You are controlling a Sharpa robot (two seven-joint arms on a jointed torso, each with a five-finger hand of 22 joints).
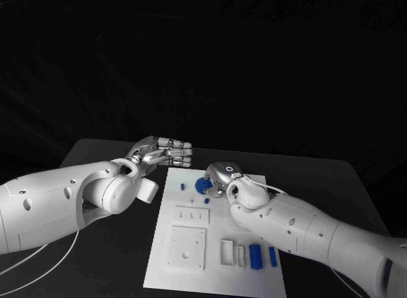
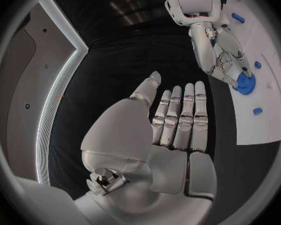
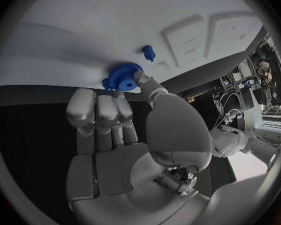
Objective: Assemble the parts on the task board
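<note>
While the right hand [image 3: 125, 135] has its fingertips curled down onto the blue gear [image 3: 122, 77], it looks like it's pinching the rim between thumb and fingers, probably so it can set or turn the gear on its spot near the far end of the task board [image 1: 181, 273]. The gear sits right at those fingertips, touching them, flat against the board as far as I can tell. Just beyond the gear from the hand is a small blue peg [image 3: 148, 52], apart from it, likely waiting its turn.

The left hand [image 2: 178, 120] is holding nothing, fingers straight and side by side, hovering off the board's edge near the right hand. My guess is it's parked there to stay out of the way.

Closer to the robot, behind the right wrist, a few more blue parts [image 1: 255, 256] stand in a row on the board.
</note>
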